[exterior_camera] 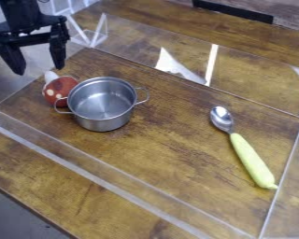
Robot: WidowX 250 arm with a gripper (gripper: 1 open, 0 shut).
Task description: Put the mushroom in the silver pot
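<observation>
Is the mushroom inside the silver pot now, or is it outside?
Outside. The mushroom lies on the table against the silver pot, at its left wall. The pot's inside shows only bare steel.

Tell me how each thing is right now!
gripper: open, empty, above the mushroom.
mushroom: on the table, touching the silver pot's left side, not in it.
silver pot: upright, empty.
spoon: lying flat, right of the pot.

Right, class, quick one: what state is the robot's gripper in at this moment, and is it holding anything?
Gripper: open, holding nothing; the mushroom lies on the table beside the silver pot.
</observation>
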